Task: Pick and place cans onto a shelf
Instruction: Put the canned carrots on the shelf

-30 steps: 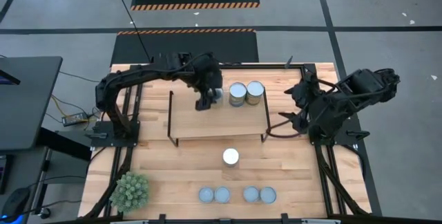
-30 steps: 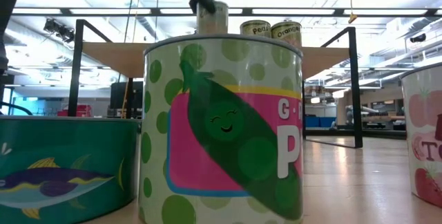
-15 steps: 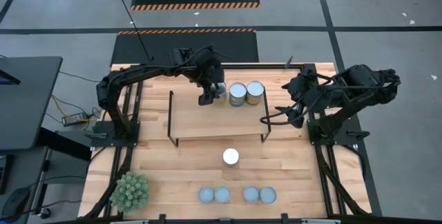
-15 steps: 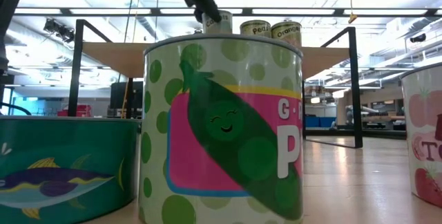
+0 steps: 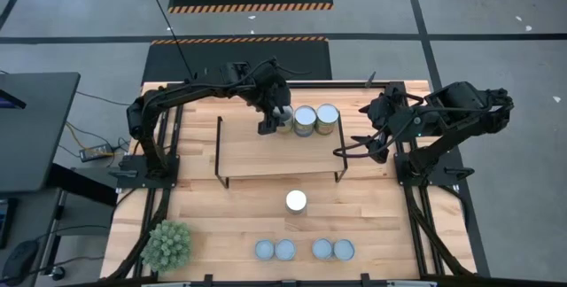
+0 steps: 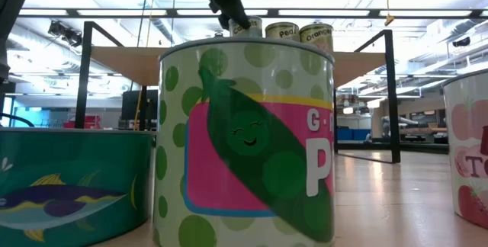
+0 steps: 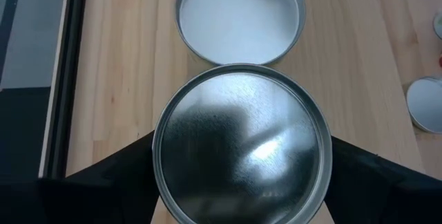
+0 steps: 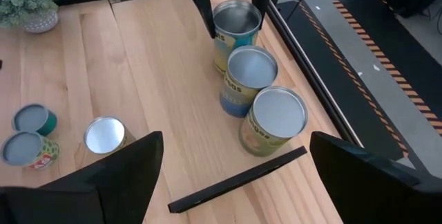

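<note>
Three cans (image 5: 304, 120) stand in a row on the shelf (image 5: 276, 156), at its 12 o'clock edge. The left hand (image 5: 274, 122) grasps the leftmost of them. One silver-topped can (image 5: 296, 201) stands alone on the counter (image 5: 213, 216), with four grey-topped cans (image 5: 304, 250) at its 6 o'clock edge. The right hand (image 5: 359, 150) hangs released at the shelf's 3 o'clock end.

The light wooden bench (image 5: 221, 216) with its black frame is carrying a low shelf (image 5: 266, 156) of pale board on thin black rod legs near its far edge. Three cans are standing on the shelf in a row: a yellow-labelled can (image 5: 283, 119), touching it a second silver-topped can (image 5: 305, 120), and a third can (image 5: 328, 118). On the bench one shiny silver-topped can (image 5: 296, 201) is standing near the middle, four bluish-grey-topped cans (image 5: 304, 250) are lining the near edge, and a spiky green plant ball (image 5: 168, 244) is sitting at the near left corner.
</note>
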`<action>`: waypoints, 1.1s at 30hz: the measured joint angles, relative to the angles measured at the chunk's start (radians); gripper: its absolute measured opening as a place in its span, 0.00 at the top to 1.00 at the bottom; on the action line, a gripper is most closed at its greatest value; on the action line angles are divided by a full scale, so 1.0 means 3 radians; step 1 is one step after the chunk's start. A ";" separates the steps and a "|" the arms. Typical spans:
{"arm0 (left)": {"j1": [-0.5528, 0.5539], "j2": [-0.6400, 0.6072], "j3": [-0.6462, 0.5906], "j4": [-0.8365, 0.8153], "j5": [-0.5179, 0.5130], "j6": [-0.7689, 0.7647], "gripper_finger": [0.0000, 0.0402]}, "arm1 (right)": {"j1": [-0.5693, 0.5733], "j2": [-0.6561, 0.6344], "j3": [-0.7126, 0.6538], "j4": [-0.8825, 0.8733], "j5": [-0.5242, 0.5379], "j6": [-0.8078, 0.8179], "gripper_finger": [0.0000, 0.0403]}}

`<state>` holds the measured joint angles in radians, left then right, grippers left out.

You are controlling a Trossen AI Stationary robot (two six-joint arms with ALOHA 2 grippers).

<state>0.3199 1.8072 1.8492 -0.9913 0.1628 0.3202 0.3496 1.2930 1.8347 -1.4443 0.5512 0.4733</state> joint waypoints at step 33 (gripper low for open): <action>-0.0033 0.0053 0.0005 -0.0138 -0.0014 0.0022 0.12 | 0.0001 0.0000 0.0000 0.0120 -0.0012 -0.0018 0.07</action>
<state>0.3099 1.8232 1.8507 -1.0327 0.1586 0.3269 0.3500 1.2930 1.8347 -1.4083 0.5476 0.4679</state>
